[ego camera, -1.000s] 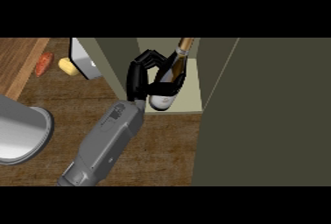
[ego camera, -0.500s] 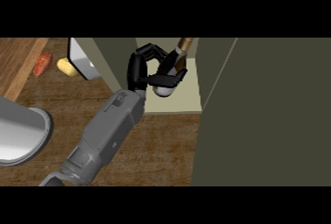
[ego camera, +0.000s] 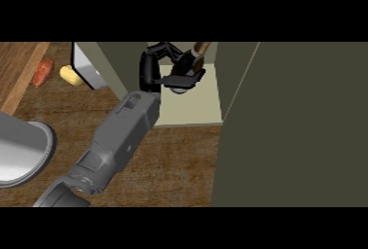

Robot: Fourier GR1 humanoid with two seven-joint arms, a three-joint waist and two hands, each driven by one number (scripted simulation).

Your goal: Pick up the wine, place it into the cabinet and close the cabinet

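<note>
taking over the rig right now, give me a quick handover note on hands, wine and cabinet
Hands: only one hand shows, curled round the wine; which hand it is I cannot tell. No other hand in view.
Wine: held over the pale shelf inside the open cabinet, not yet released.
Cabinet door: open, at the view's right.
Done: pickup, carry to the cabinet.
Left: set the wine down, let go, withdraw, close the door.

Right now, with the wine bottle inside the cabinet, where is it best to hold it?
Probably the body of the wine bottle, below its brown neck, coming from the cabinet's open front. The bottle leans with its neck pointing inward, and the hand already curls round that part.
</note>
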